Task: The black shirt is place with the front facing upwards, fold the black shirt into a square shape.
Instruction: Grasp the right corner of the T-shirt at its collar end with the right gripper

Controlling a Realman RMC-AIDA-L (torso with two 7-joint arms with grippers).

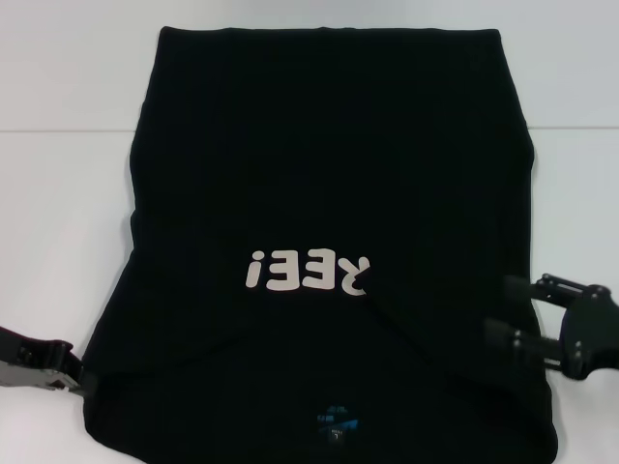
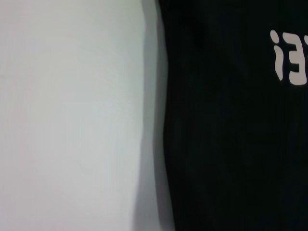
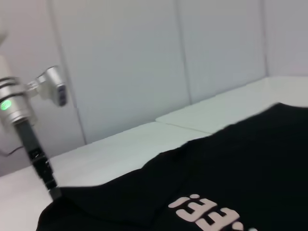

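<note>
The black shirt (image 1: 329,164) lies spread on the white table (image 1: 58,193), front up. Its white letters (image 1: 309,271) read upside down from my head view, and the blue neck label (image 1: 334,420) is near the front edge. Both sides look folded inward. My left gripper (image 1: 85,382) is low at the shirt's near left corner, shut on the fabric edge; it also shows in the right wrist view as my left gripper (image 3: 54,192). My right gripper (image 1: 500,309) hovers open over the shirt's right edge. The left wrist view shows the shirt (image 2: 231,144) beside bare table.
White table surface (image 2: 72,115) extends to the left and right of the shirt. A pale wall (image 3: 144,62) stands behind the table's far edge. The shirt's hem reaches close to that far edge (image 1: 329,34).
</note>
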